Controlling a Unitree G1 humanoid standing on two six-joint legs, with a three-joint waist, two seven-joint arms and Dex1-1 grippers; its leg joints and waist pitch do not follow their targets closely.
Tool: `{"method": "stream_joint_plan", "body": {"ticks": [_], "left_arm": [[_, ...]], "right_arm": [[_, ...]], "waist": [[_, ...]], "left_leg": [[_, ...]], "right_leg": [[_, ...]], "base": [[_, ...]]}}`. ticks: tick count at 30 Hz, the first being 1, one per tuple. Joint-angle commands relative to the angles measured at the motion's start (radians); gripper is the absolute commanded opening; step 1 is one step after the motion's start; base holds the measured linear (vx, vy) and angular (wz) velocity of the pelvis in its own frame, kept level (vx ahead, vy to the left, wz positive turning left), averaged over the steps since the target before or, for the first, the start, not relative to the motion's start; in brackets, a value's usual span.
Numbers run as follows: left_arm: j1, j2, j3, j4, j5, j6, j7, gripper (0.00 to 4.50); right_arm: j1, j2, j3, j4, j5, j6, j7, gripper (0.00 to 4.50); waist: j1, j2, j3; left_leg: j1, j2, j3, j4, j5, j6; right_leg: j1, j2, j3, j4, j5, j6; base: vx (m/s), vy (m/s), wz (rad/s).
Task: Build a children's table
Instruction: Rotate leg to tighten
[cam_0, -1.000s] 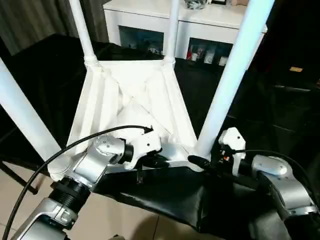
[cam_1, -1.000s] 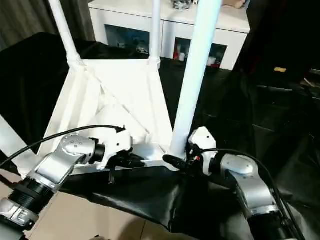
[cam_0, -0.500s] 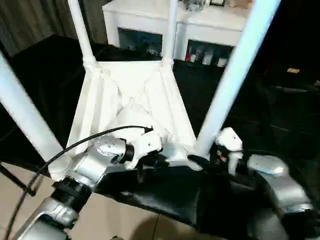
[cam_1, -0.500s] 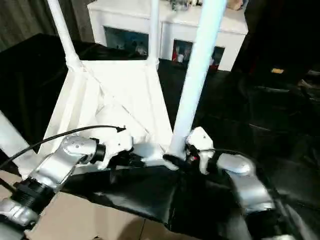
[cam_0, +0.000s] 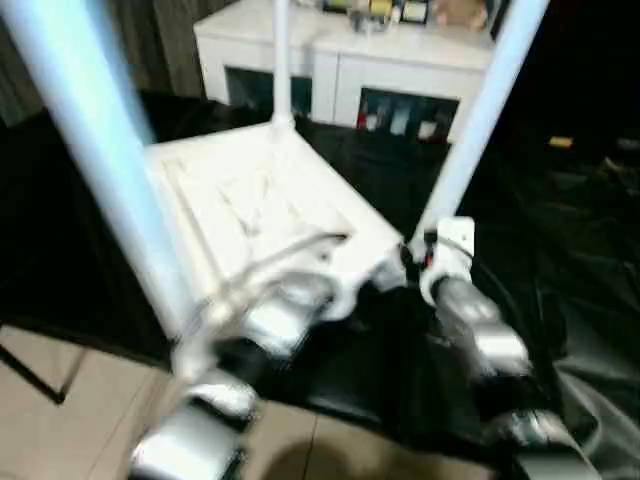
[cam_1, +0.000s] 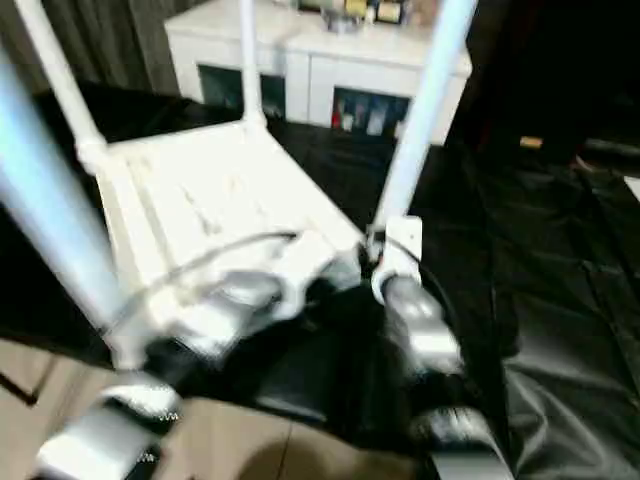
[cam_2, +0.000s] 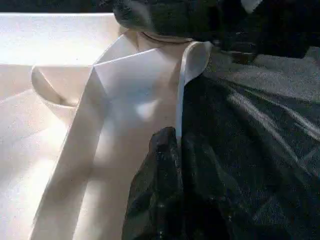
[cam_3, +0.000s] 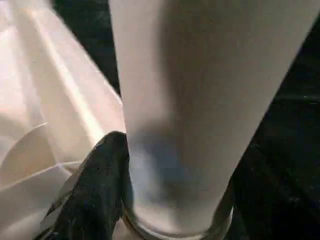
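Four legs stand up from the inverted children's table on the black-draped counter. Left tool pinches the tabletop's rim. Right tool has its fingers around a leg's base; both grips should stay firm while turning it.

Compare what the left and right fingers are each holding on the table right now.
The left gripper is pinched shut on the thin rim of the tabletop, one finger on each side of it. The right gripper stands wider, at the base of a round leg, with one finger against the leg. The rim lies flat; the leg stands upright. Both sit at the table's near edge.
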Motion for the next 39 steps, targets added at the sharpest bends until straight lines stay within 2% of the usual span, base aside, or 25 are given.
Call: {"method": "stream_joint_plan", "body": {"ticks": [1, 2, 3, 4, 6, 7, 8, 10, 11, 12, 14, 15, 16, 17, 19, 20, 22, 23, 25, 26, 28, 31, 32, 35, 39], "left_arm": [[-0.017, -0.008, 0.047, 0.04, 0.001, -0.055, 0.158, 0.0], [-0.02, -0.005, 0.044, 0.038, 0.005, -0.063, 0.157, 0.0], [-0.02, 0.008, 0.044, 0.026, 0.007, -0.075, 0.142, 0.0], [-0.021, 0.016, 0.043, 0.022, 0.007, -0.083, 0.135, 0.0], [-0.017, 0.038, 0.036, 0.011, 0.009, -0.094, 0.112, 0.0], [-0.014, 0.049, 0.032, 0.004, 0.01, -0.095, 0.097, 0.0], [0.002, 0.082, 0.035, -0.025, 0.011, -0.105, 0.062, 0.0], [0.013, 0.101, 0.042, -0.039, 0.013, -0.127, 0.033, 0.0], [0.019, 0.11, 0.042, -0.048, 0.011, -0.136, 0.017, 0.0], [0.029, 0.128, 0.04, -0.064, 0.011, -0.148, -0.012, 0.0], [0.048, 0.161, 0.035, -0.096, 0.007, -0.16, -0.061, 0.0], [0.053, 0.169, 0.035, -0.103, 0.006, -0.16, -0.07, 0.0], [0.063, 0.186, 0.032, -0.122, -0.001, -0.167, -0.1, 0.0], [0.078, 0.216, 0.02, -0.15, -0.014, -0.166, -0.149, 0.0], [0.109, 0.281, -0.016, -0.204, -0.04, -0.202, -0.281, 0.0], [0.131, 0.318, -0.033, -0.245, -0.059, -0.197, -0.371, 0.0], [0.158, 0.369, -0.056, -0.3, -0.087, -0.2, -0.492, 0.0], [0.167, 0.385, -0.061, -0.32, -0.101, -0.193, -0.537, 0.0], [0.182, 0.414, -0.067, -0.364, -0.135, -0.153, -0.616, 0.0], [0.189, 0.436, -0.072, -0.401, -0.16, -0.11, -0.67, 0.0], [0.19, 0.442, -0.074, -0.411, -0.164, -0.102, -0.68, 0.0], [0.192, 0.452, -0.081, -0.423, -0.166, -0.107, -0.69, 0.0], [0.193, 0.455, -0.082, -0.427, -0.168, -0.108, -0.697, 0.0], [0.188, 0.454, -0.077, -0.414, -0.157, -0.116, -0.701, 0.0], [0.19, 0.461, -0.076, -0.421, -0.155, -0.106, -0.701, 0.0]], "right_arm": [[0.027, 0.086, 0.062, 0.032, 0.03, 0.016, 0.07, 2.64], [0.027, 0.092, 0.054, 0.024, 0.04, 0.005, 0.086, 2.64], [0.033, 0.093, 0.05, -0.003, 0.049, -0.017, 0.12, 3.34], [0.035, 0.092, 0.05, -0.015, 0.052, -0.032, 0.133, 3.34], [0.04, 0.08, 0.057, -0.035, 0.044, -0.05, 0.145, 3.47], [0.045, 0.073, 0.059, -0.046, 0.041, -0.058, 0.149, 3.47], [0.063, 0.047, 0.06, -0.092, 0.038, -0.072, 0.163, 3.63], [0.074, 0.026, 0.06, -0.117, 0.038, -0.088, 0.178, 3.83], [0.08, 0.016, 0.061, -0.131, 0.039, -0.092, 0.188, 3.91], [0.094, -0.007, 0.066, -0.161, 0.044, -0.092, 0.219, 3.99], [0.121, -0.05, 0.079, -0.22, 0.053, -0.086, 0.29, 3.99], [0.128, -0.062, 0.081, -0.233, 0.054, -0.085, 0.308, 3.99], [0.142, -0.083, 0.085, -0.261, 0.063, -0.082, 0.354, 3.99], [0.166, -0.122, 0.097, -0.301, 0.069, -0.084, 0.432, 3.99], [0.21, -0.206, 0.133, -0.37, 0.085, -0.08, 0.581, 3.99], [0.237, -0.259, 0.16, -0.407, 0.098, -0.071, 0.666, 3.99], [0.268, -0.32, 0.192, -0.447, 0.122, -0.055, 0.772, 3.99], [0.279, -0.341, 0.201, -0.461, 0.13, -0.048, 0.808, 3.99], [0.293, -0.375, 0.212, -0.478, 0.144, -0.03, 0.864, 3.99], [0.295, -0.398, 0.217, -0.476, 0.145, -0.029, 0.902, 3.99], [0.295, -0.402, 0.217, -0.474, 0.144, -0.03, 0.911, 3.99], [0.289, -0.412, 0.221, -0.471, 0.149, -0.024, 0.943, 3.99], [0.286, -0.422, 0.23, -0.469, 0.147, -0.026, 0.956, 3.99], [0.278, -0.433, 0.247, -0.452, 0.133, -0.033, 0.977, 3.74], [0.28, -0.436, 0.245, -0.452, 0.131, -0.03, 0.995, 3.35]], "waist": [[-0.007, -0.009, -0.041], [-0.007, -0.008, -0.042], [-0.003, -0.011, -0.045], [0.0, -0.012, -0.047], [-0.003, -0.012, -0.043], [-0.015, -0.011, -0.044], [-0.018, -0.008, -0.046], [-0.022, -0.009, -0.047], [-0.017, -0.013, -0.048], [-0.013, -0.012, -0.049], [-0.005, -0.015, -0.046], [-0.002, -0.014, -0.046], [0.001, -0.008, -0.046], [0.008, -0.01, -0.049], [0.013, -0.01, -0.051], [0.02, -0.01, -0.055], [0.025, -0.006, -0.053], [0.028, -0.006, -0.055], [0.031, -0.004, -0.056], [0.036, 0.0, -0.057], [0.04, -0.002, -0.057], [0.047, -0.004, -0.057], [0.051, -0.007, -0.054], [0.051, -0.009, -0.049], [0.052, -0.012, -0.051]], "left_leg": [[0.018, 0.008, -0.014, -0.084, -0.486, 0.005], [0.016, 0.009, -0.015, -0.086, -0.48, 0.007], [0.013, 0.01, -0.014, -0.088, -0.459, 0.016], [0.01, 0.01, -0.012, -0.09, -0.436, 0.026], [0.006, 0.01, -0.01, -0.091, -0.435, 0.036], [-0.019, 0.009, -0.02, -0.101, -0.41, 0.031], [-0.026, 0.01, -0.025, -0.104, -0.398, 0.024], [-0.013, 0.012, -0.023, -0.098, -0.402, 0.025], [-0.003, 0.012, -0.016, -0.091, -0.394, 0.033], [0.001, 0.013, -0.013, -0.089, -0.381, 0.037], [-0.002, 0.015, -0.005, -0.088, -0.342, 0.061], [-0.003, 0.016, -0.005, -0.089, -0.339, 0.062], [-0.004, 0.018, -0.005, -0.09, -0.329, 0.059], [-0.005, 0.019, -0.004, -0.089, -0.317, 0.062], [-0.002, 0.02, -0.001, -0.088, -0.294, 0.068], [-0.002, 0.025, 0.002, -0.083, -0.255, 0.082], [-0.003, 0.025, 0.007, -0.078, -0.234, 0.093], [-0.006, 0.026, 0.007, -0.076, -0.21, 0.094], [0.0, 0.029, 0.009, -0.074, -0.194, 0.094], [0.006, 0.032, 0.013, -0.071, -0.16, 0.095], [0.006, 0.031, 0.014, -0.069, -0.137, 0.097], [0.009, 0.03, 0.017, -0.068, -0.142, 0.099], [0.009, 0.03, 0.018, -0.071, -0.181, 0.088], [0.011, 0.031, 0.019, -0.075, -0.234, 0.06], [0.01, 0.03, 0.019, -0.074, -0.239, 0.049]], "right_leg": [[0.013, -0.03, 0.0, -0.106, -0.568, -0.057], [0.015, -0.03, 0.001, -0.103, -0.554, -0.06], [0.019, -0.032, 0.004, -0.099, -0.52, -0.069], [0.021, -0.033, 0.007, -0.096, -0.486, -0.081], [0.019, -0.031, 0.009, -0.095, -0.476, -0.094], [0.042, -0.034, 0.003, -0.086, -0.472, -0.087], [0.049, -0.035, -0.003, -0.087, -0.479, -0.073], [0.036, -0.039, 0.002, -0.089, -0.449, -0.1], [0.028, -0.039, 0.007, -0.089, -0.422, -0.124], [0.027, -0.04, 0.01, -0.087, -0.396, -0.138], [0.027, -0.034, 0.013, -0.082, -0.379, -0.148], [0.029, -0.035, 0.013, -0.081, -0.386, -0.145], [0.028, -0.035, 0.014, -0.08, -0.393, -0.14], [0.033, -0.036, 0.014, -0.079, -0.38, -0.138], [0.03, -0.035, 0.017, -0.076, -0.344, -0.15], [0.033, -0.035, 0.021, -0.064, -0.253, -0.18], [0.03, -0.032, 0.022, -0.055, -0.199, -0.216], [0.034, -0.031, 0.022, -0.045, -0.156, -0.227], [0.032, -0.031, 0.022, -0.038, -0.118, -0.243], [0.032, -0.028, 0.021, -0.027, -0.045, -0.273], [0.035, -0.027, 0.021, -0.021, -0.001, -0.291], [0.036, -0.026, 0.022, -0.021, -0.005, -0.288], [0.037, -0.029, 0.024, -0.026, -0.065, -0.272], [0.034, -0.032, 0.027, -0.038, -0.179, -0.233], [0.032, -0.032, 0.029, -0.041, -0.211, -0.209]], "base": [[0.0, 0.0, 0.0], [0.0, 0.0, 0.0], [0.0, 0.0, 0.0], [0.0, 0.0, 0.0], [0.0, 0.0, 0.0], [-0.022, 0.004, -0.21], [-0.015, 0.0, -0.26], [-0.008, 0.0, -0.13], [0.0, 0.0, 0.0], [0.0, 0.0, 0.0], [0.0, 0.0, 0.0], [0.0, 0.0, 0.0], [0.0, 0.0, 0.0], [0.0, 0.0, 0.0], [0.029, -0.014, 0.02], [0.073, -0.028, 0.06], [0.07, -0.028, 0.05], [0.056, -0.019, 0.01], [0.056, -0.011, 0.02], [0.051, 0.014, 0.03], [0.025, 0.007, 0.02], [0.0, 0.0, 0.0], [0.0, 0.0, 0.0], [0.0, 0.0, 0.0], [0.0, 0.0, 0.0]]}}
